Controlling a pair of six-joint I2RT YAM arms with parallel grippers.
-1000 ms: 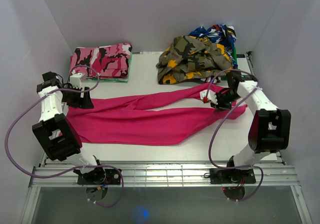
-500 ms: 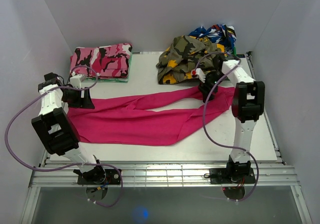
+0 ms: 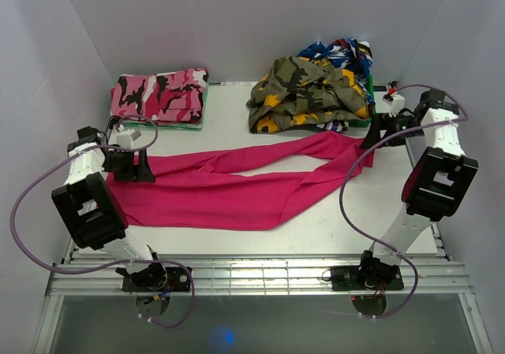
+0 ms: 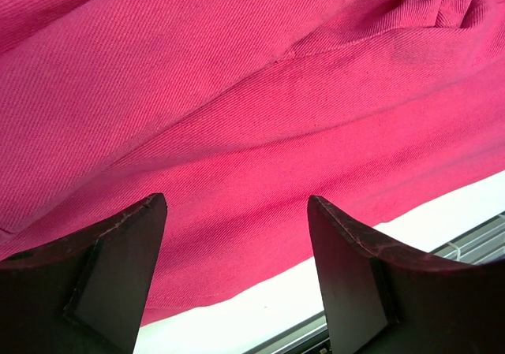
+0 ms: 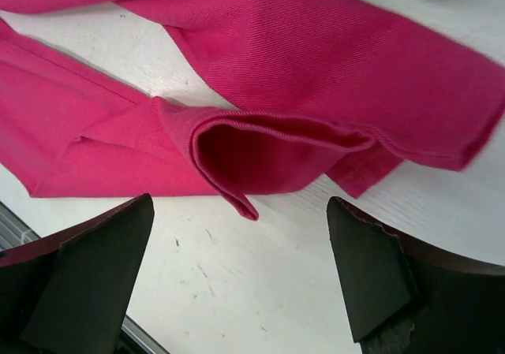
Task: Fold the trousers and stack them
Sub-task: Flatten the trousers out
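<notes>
Stretching from left to right across the middle of the table (image 3: 331,228), the trousers (image 3: 237,184) are laid out flat. Their long axis is set roughly parallel to the near edge and tilted slightly, so that the right end sits farther back than the left. The broad end is found at the left, while the two legs are pointed to the right; a thin wedge of bare tabletop is seen between them along part of their length. At the right end the nearer leg is bent over toward the far side, and in the right wrist view a hem is shown curled up into an open loop, with a second leg end laid flat beyond it. The left gripper (image 3: 144,167) is held low over the broad left end, its jaws spread wide with nothing pinched between them; only magenta cloth and a strip of table are seen beneath the fingers (image 4: 102,275). The right gripper (image 3: 371,141) is poised just beside the leg ends, its jaws also parted wide and closed on nothing. Behind the trousers, a folded pink camouflage pair (image 3: 162,95) is placed at the far left, and an olive-yellow camouflage garment (image 3: 304,94) is heaped at the far right, with a blue patterned cloth (image 3: 343,52) behind it.
</notes>
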